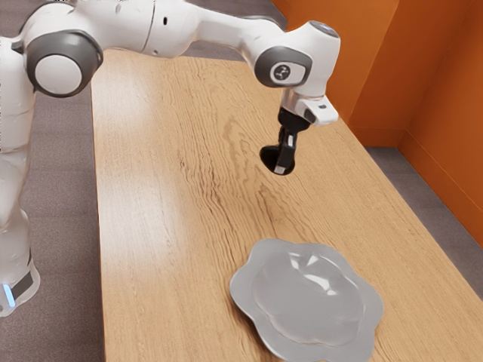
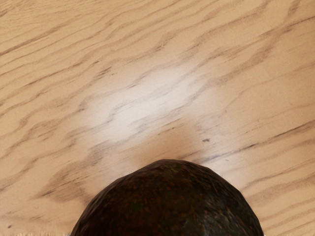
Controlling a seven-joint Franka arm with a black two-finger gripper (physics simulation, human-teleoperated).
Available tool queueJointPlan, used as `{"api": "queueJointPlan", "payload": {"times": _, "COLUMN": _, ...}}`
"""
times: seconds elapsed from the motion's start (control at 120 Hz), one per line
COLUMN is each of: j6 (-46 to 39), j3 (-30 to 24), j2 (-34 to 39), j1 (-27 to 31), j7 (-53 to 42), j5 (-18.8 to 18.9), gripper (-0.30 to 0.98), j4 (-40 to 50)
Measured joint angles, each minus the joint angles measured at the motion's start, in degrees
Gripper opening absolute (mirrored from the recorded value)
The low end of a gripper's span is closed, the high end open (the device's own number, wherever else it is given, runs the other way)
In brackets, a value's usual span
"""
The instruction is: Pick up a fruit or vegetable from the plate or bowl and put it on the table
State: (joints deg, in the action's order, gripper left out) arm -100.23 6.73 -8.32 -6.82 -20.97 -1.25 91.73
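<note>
exterior view: gripper (image 1: pixel 281 164) hides part of the dark round thing (image 1: pixel 269 157); its far finger is hidden behind that thing. can't tell what kind of fruit or vegetable it is. wrist view: same thing's lower part is cut by the lower edge. exterior view again: plate (image 1: pixel 243 290) clipped at the bottom edge, table (image 1: pixel 147 279) too. arm (image 1: pixel 158 30) cut at the top, its base (image 1: pixel 21 283) at the left. orange wall (image 1: pixel 445 98) runs out top and right.

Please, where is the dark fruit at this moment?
Right of centre in the exterior view, the dark fruit is in the gripper, over the wooden table, beyond the grey plate.
</note>
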Motion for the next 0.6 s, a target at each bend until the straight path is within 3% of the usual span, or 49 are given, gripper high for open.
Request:
{"api": "queueJointPlan", "payload": {"times": 0.225, "j6": -0.7, "j3": 0.2, "j2": -4.5, "j1": 0.5, "j7": 1.8, "j5": -0.7, "gripper": 0.33, "j4": 0.1}}
{"api": "queueJointPlan", "payload": {"times": 0.425, "j6": -1.0, "j3": 0.2, "j2": -4.7, "j1": 0.5, "j7": 3.0, "j5": -1.2, "gripper": 0.57, "j4": 0.1}}
{"api": "queueJointPlan", "payload": {"times": 0.6, "j6": -1.1, "j3": 0.2, "j2": -4.7, "j1": 0.7, "j7": 3.6, "j5": -1.2, "gripper": 0.65, "j4": 0.0}}
